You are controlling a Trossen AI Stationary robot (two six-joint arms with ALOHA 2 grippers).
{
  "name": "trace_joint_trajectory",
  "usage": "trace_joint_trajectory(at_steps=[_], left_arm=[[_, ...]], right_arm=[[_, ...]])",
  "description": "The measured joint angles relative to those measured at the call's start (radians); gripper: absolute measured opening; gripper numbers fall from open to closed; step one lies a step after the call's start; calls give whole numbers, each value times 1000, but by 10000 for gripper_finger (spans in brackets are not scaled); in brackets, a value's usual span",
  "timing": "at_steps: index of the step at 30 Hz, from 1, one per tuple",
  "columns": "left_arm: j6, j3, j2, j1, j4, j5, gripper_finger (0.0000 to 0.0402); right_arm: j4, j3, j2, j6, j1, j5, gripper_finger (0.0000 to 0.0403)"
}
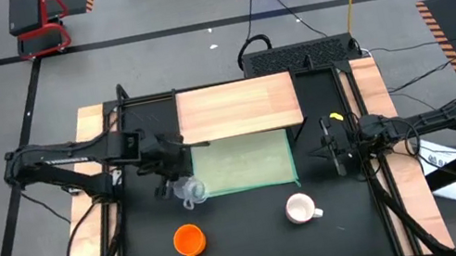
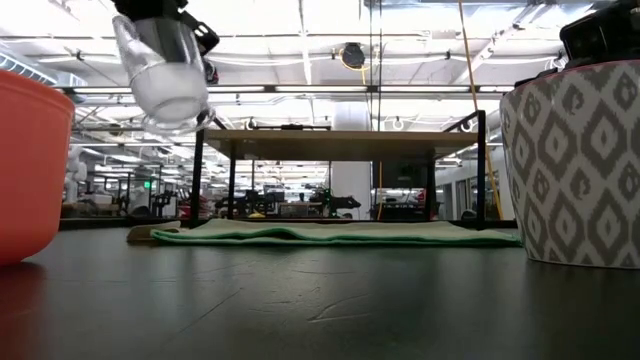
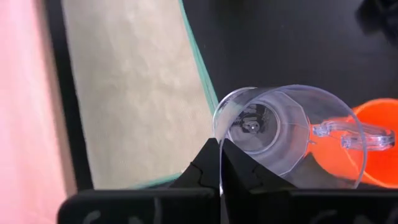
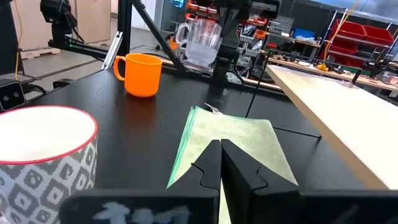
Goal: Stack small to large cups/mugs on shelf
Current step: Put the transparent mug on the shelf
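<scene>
- your left claw (image 1: 180,166) pinches the rim of the clear cup (image 1: 190,189), its two fingers pressed on the wall, as the left wrist view shows.
- the clear cup (image 2: 165,70) hangs in the air above the desk (image 1: 247,237), tilted, just off the near left corner of the green mat (image 1: 244,163); in the low view nothing touches it from below.
- through the left wrist view you see the cup (image 3: 286,134) with its clear handle, and the orange mug (image 3: 379,143) behind it.
- the orange mug (image 1: 189,240) stands upright on the desk, near the front, left of centre, handle toward the front edge.
- the white mug (image 1: 300,208) stands upright to the right of it, well apart, with a grey diamond pattern on its side (image 2: 575,165).
- the shelf (image 1: 239,107) stands at the back of the desk, raised on dark legs, its pale wood top bare; the green mat lies partly under it.
- your right claw (image 1: 331,149) waits over the right side of the desk, beside the mat's right edge, its fingers pressed together and holding nothing (image 4: 219,163).
- no mug is on the shelf yet.
</scene>
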Motion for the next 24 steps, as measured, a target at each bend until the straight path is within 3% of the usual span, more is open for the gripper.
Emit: trace_joint_trajectory(at_steps=[12, 24], left_arm=[[-95, -238, -275, 24, 163, -27, 0], [-205, -415, -475, 30, 199, -79, 0]], right_arm=[[7, 0, 0, 0, 0, 0, 0], [8, 0, 0, 0, 0, 0, 0]])
